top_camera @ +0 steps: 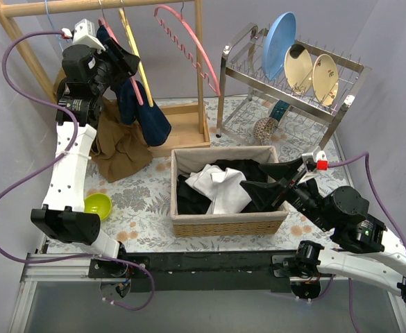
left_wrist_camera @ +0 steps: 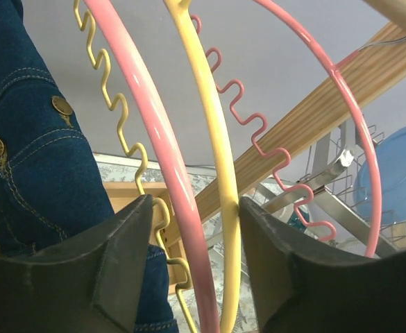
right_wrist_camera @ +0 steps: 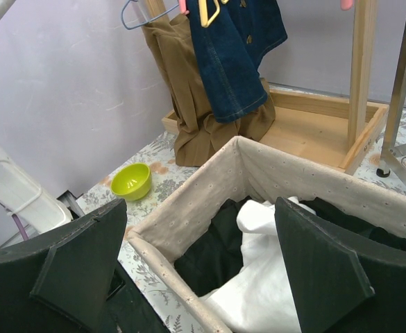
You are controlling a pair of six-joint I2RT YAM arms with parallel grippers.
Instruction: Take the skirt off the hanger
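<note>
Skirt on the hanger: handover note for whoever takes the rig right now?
Left gripper: open, up at the rack, with the pink hanger and yellow hanger bars between its fingers, not clamped.
Right gripper: open, empty, over the basket.
Denim skirt: hanging on the rack beside the left gripper, seemingly from the pink hanger.
Done: nothing yet.
Left: grip the skirt and pull it off the hanger.

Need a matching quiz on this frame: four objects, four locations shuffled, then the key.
1. dark blue denim skirt
2. small lime-green bowl
3. crumpled white garment
4. round light-blue plate

A. inside the fabric-lined wicker basket
B. upright in the metal dish rack
C. hanging at the wooden clothes rack
D. on the floral tablecloth, left of the basket

Pairs: 1-C, 2-D, 3-A, 4-B
</note>
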